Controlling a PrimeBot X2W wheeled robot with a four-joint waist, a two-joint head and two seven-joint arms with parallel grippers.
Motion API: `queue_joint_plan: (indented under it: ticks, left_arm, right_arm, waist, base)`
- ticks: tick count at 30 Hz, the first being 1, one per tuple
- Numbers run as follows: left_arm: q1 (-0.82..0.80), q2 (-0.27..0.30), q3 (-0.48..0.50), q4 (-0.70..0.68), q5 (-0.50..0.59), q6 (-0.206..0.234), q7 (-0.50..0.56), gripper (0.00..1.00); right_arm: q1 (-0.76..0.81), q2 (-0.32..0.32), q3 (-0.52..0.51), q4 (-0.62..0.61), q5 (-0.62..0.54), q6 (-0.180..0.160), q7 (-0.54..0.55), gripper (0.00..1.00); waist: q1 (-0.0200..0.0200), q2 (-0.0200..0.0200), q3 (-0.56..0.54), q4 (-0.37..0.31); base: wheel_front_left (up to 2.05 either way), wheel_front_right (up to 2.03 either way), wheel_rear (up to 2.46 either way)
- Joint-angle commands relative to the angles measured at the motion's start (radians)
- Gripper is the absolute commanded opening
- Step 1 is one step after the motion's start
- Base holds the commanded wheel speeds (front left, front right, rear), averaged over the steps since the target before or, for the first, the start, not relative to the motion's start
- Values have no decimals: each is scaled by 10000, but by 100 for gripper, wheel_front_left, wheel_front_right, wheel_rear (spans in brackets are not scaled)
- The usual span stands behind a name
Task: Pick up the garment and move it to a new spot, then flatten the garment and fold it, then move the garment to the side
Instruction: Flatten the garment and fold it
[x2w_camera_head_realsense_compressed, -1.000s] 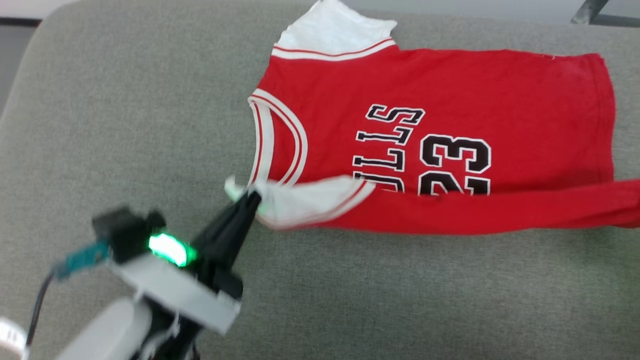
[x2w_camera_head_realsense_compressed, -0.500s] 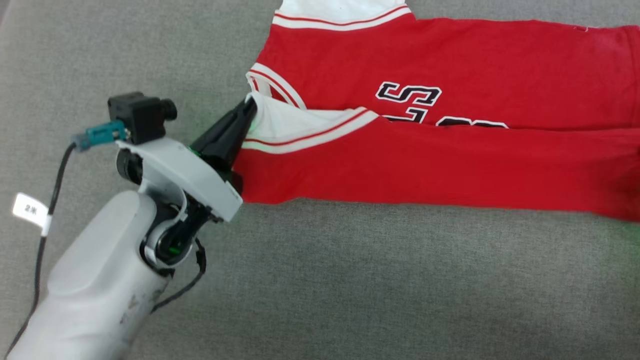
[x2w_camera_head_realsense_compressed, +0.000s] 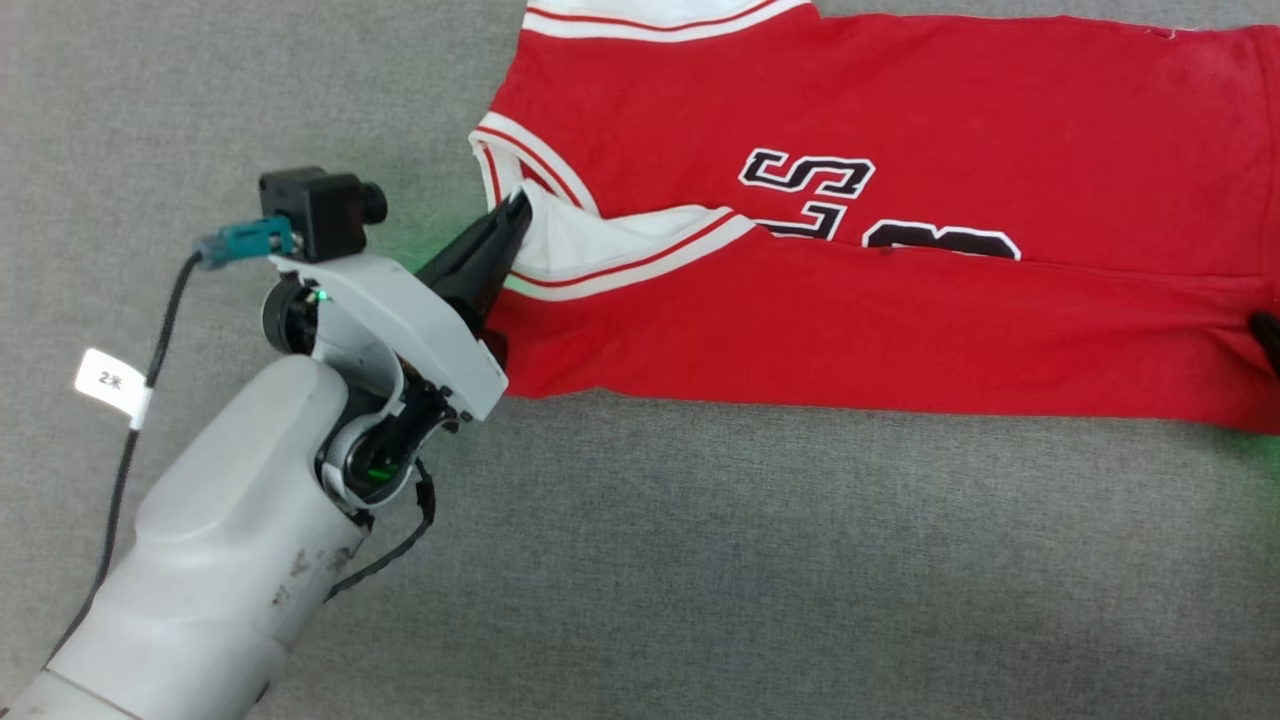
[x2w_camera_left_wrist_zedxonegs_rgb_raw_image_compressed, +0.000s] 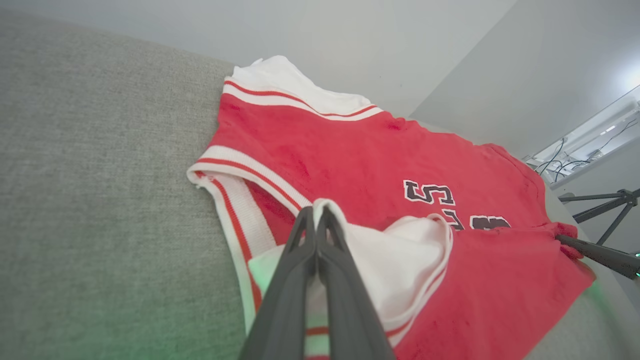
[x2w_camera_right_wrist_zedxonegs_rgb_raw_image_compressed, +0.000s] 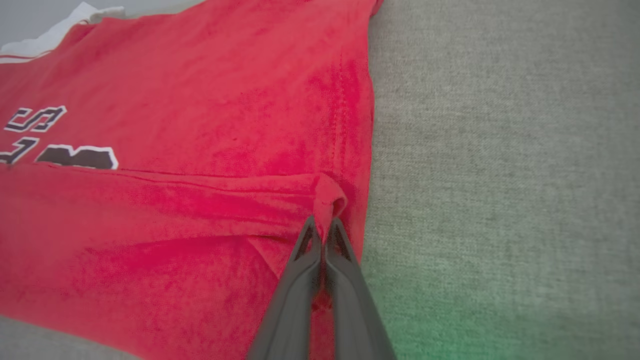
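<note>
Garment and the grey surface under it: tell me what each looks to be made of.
The garment: soft matte fabric, likely a cotton or polyester knit; it folds over and bunches limply, with a faintly fuzzy face in the right wrist view. The grey surface: matte woven upholstery-type cloth, by its visible heathered weave grain; what lies beneath cannot be told.

One garment (x2w_camera_head_realsense_compressed: 950, 120), one grey surface (x2w_camera_head_realsense_compressed: 700, 560), two grippers (left gripper (x2w_camera_head_realsense_compressed: 517, 208), right gripper (x2w_camera_right_wrist_zedxonegs_rgb_raw_image_compressed: 322, 227)).

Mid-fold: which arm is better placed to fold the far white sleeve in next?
Left, probably. The left gripper grips the garment by its near sleeve, at the neckline end where the far sleeve lies; the right gripper grips the hem corner, opposite.
</note>
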Motion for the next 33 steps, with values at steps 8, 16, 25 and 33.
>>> queue_joint_plan:
  ticks: [8, 16, 25, 33]
  left_arm:
    - [-283, 45, -934, 883, -174, -23, -96, 18]
    - [-410, -79, -1878, 1798, -440, -23, 243, 65]
    - [-1162, 478, -2672, 1771, -364, -23, 402, 100]
    - [-2076, 1412, -3362, 971, -237, -22, 2245, 100]
  right_arm:
    - [-389, 66, 319, 569, -118, -11, -336, 0]
    - [-493, 47, 579, 1107, -24, -11, -447, 7]
    - [-216, -76, 520, 1260, -396, -11, -956, 100]
    - [207, -125, -68, 851, -830, -11, -1314, 100]
  waist:
    - [0, 0, -345, -29]
    - [0, 0, -662, -51]
    - [0, 0, -1469, 122]
    - [0, 0, -2197, 391]
  base:
    - [0, 0, 0]
    - [0, 0, 0]
    - [0, 0, 0]
    - [0, 0, 0]
